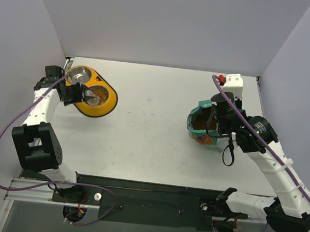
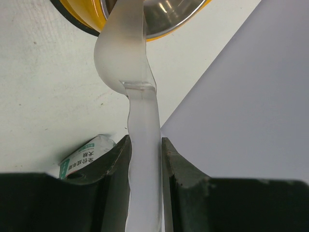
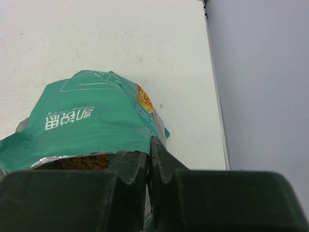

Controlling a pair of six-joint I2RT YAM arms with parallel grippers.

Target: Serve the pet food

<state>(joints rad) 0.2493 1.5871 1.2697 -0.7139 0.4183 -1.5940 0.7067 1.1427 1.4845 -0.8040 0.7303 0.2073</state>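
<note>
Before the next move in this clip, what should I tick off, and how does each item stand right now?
1. The left gripper clamps the scoop by its handle: ok.
2. The scoop head is over the feeder: ok.
3. The right gripper pinches the pouch rim, mouth open: ok.
4. There is pet food visible in the pouch: ok.
5. The scoop is fully emptied: cannot tell.

Your table holds a yellow two-bowl feeder far left, a clear scoop over it, and a teal pouch right.
</note>
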